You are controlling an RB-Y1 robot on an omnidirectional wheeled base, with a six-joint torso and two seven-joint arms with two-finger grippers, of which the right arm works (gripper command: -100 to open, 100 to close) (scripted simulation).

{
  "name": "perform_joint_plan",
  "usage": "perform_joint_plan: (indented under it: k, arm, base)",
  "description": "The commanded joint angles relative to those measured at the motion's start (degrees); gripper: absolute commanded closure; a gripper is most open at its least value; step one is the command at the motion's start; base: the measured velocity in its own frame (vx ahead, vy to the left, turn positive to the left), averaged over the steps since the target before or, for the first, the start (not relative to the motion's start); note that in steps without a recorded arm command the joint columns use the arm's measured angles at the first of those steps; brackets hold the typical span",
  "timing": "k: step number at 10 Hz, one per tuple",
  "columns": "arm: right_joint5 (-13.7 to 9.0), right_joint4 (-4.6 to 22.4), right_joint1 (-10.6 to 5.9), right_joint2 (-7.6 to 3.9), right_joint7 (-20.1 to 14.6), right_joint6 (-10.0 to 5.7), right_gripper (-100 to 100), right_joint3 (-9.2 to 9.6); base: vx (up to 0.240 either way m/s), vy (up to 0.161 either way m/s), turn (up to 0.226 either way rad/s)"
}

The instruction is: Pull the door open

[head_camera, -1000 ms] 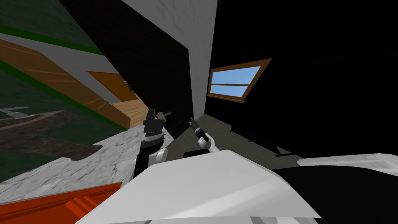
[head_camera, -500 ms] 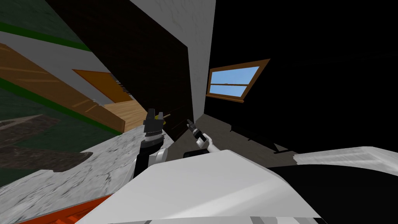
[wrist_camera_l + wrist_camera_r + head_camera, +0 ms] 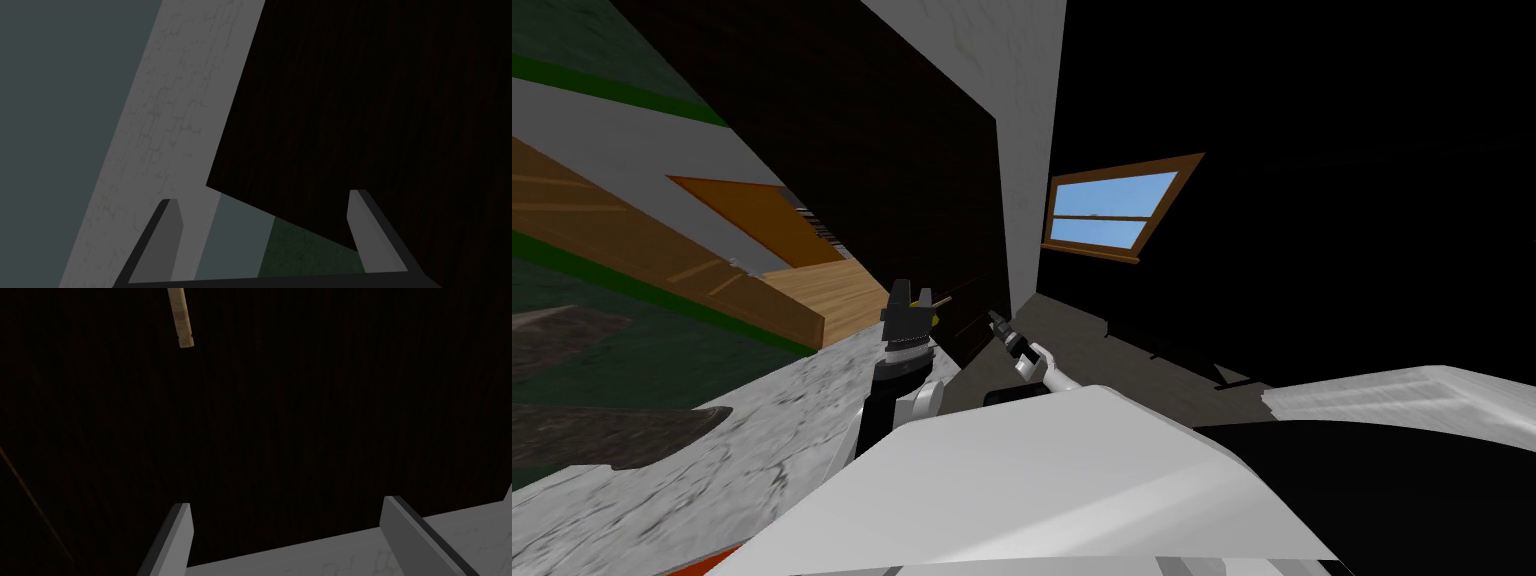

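Observation:
The dark brown door [image 3: 912, 170] stands ajar and slants across the head view, its far edge by a white wall strip [image 3: 1027, 150]. Its small tan lever handle [image 3: 941, 298] sticks out just right of my left gripper [image 3: 910, 294]. That gripper [image 3: 265, 220] is open and holds nothing, looking past the door's edge [image 3: 350, 125]. My right gripper [image 3: 997, 319] is close to the door's lower part, also open [image 3: 285, 528] and empty. It faces the dark door face [image 3: 300, 413], with the handle [image 3: 180, 318] some way beyond its fingers.
Through the gap to the left of the door I see a wooden floor [image 3: 832, 290] and an orange door [image 3: 752, 215]. A grey marbled floor [image 3: 712, 470] lies to my left. A wood-framed window [image 3: 1112, 215] is on the right, surrounded by a black area.
The room on the left has slid further left and the orange strip at the bottom left has nearly left the picture, so I have moved. My right gripper crept closer to the door.

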Motion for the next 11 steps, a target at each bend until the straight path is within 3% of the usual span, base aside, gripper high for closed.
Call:
perform_joint_plan:
  k: [1, 3, 5, 11]
  arm:
    - [-0.1, 1.6, -1.11, 0.07, -0.3, 0.05, -100, 0.98]
    - [-0.2, 4.2, -2.84, 0.20, -0.8, 0.06, -100, 2.56]
    - [-0.3, 6.7, -4.52, 0.33, -1.2, 0.06, -100, 4.08]
    - [-0.3, 6.7, -4.52, 0.33, -1.2, 0.06, -100, 4.08]
  base:
    - [0.060, 0.095, -0.049]
    - [0.073, 0.162, -0.070]
    - [0.053, 0.080, 0.102]
    - [-0.005, 0.003, 0.004]
